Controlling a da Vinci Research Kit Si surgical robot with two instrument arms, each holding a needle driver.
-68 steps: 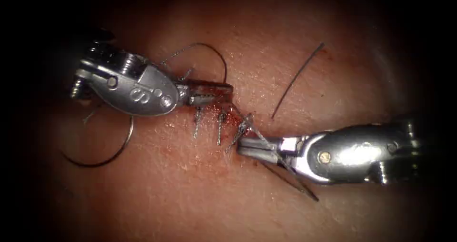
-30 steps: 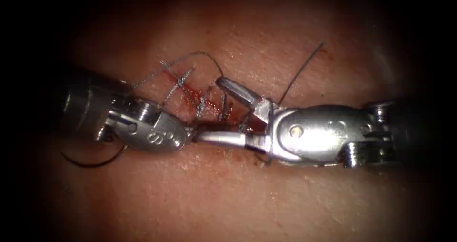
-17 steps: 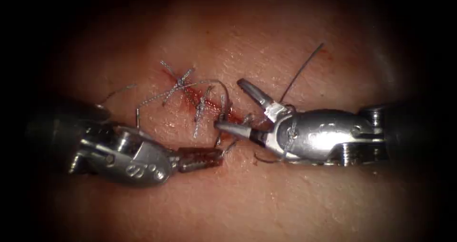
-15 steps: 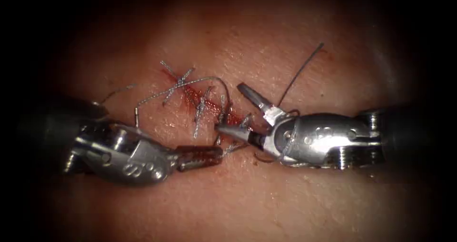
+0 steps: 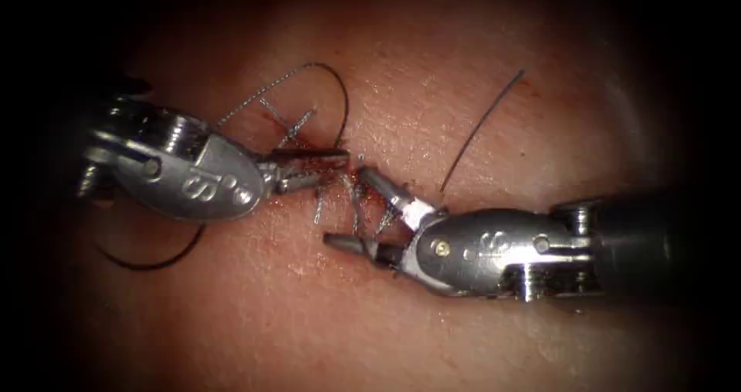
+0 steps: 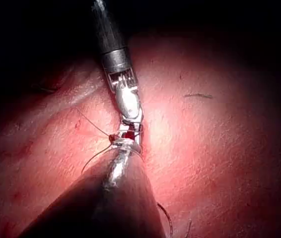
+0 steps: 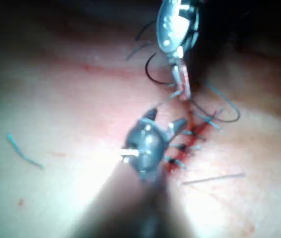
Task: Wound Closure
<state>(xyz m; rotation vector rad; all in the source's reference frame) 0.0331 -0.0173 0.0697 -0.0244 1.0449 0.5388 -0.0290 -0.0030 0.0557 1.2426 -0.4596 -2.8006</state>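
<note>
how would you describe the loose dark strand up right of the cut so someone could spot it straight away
Start at the stitched cut in the middle of the tissue, then look up and right, above the right arm's tool, whose jaws are open. There a cut end of thread lies on bare tissue as one thin, dark, gently curved line. Unlike the pale stitches and the thread loop, it touches no tool.

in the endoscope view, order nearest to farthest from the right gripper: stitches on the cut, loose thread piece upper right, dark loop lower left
1. Stitches: between the open jaws of the right gripper, on the cut.
2. Loose thread piece: lying on the tissue, up and right of the cut.
3. Dark loop: far left, below the left gripper, which holds thread.
</note>
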